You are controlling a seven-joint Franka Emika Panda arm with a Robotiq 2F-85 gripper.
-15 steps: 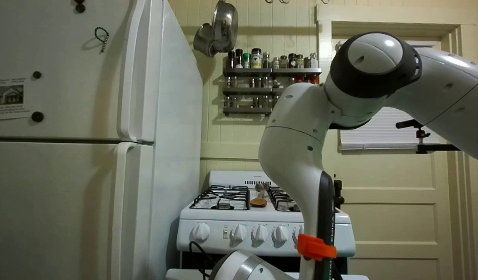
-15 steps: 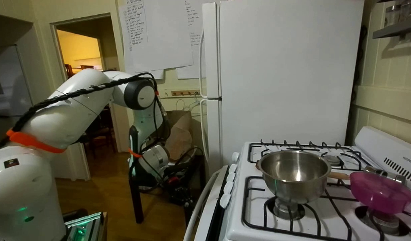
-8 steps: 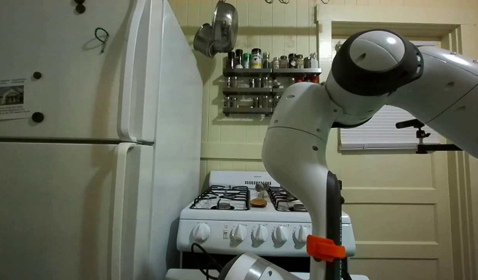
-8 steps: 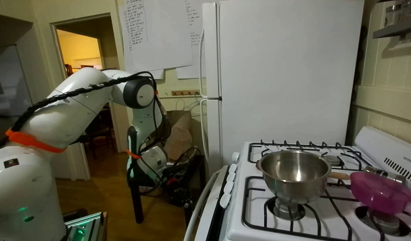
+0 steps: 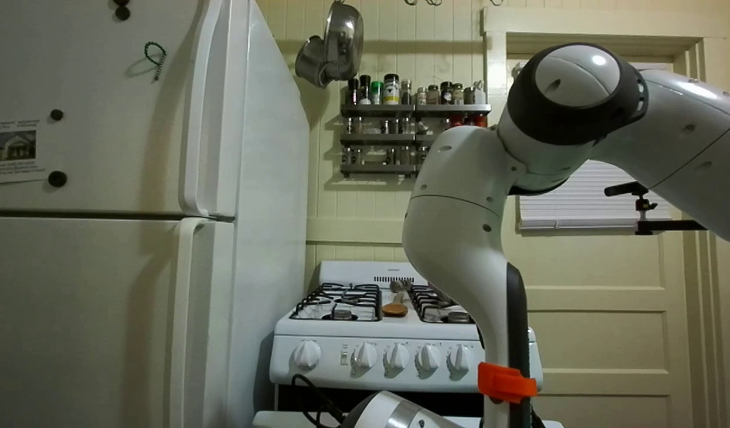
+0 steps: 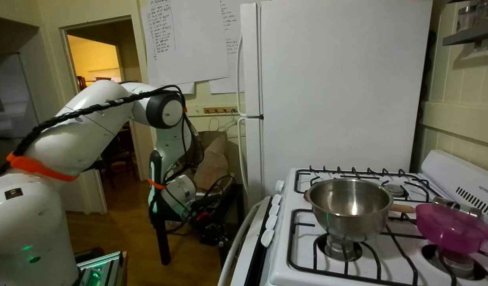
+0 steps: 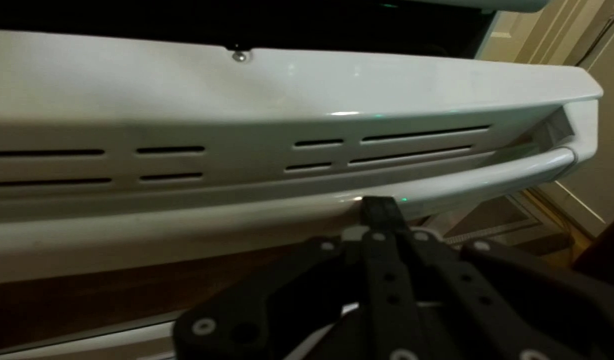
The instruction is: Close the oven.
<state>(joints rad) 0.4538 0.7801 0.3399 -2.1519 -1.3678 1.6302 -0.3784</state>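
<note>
Oven door (image 7: 162,85) is found ajar; gripper (image 7: 381,202) is positioned at near side of handle (image 7: 287,220), fingers (image 7: 379,212) clenched together.

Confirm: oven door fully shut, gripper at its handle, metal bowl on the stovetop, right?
Not quite: the oven door is ajar, not shut; the wrist view shows a dark gap behind its top edge. The gripper is at the door's handle, and the metal bowl is on the stovetop.
</note>
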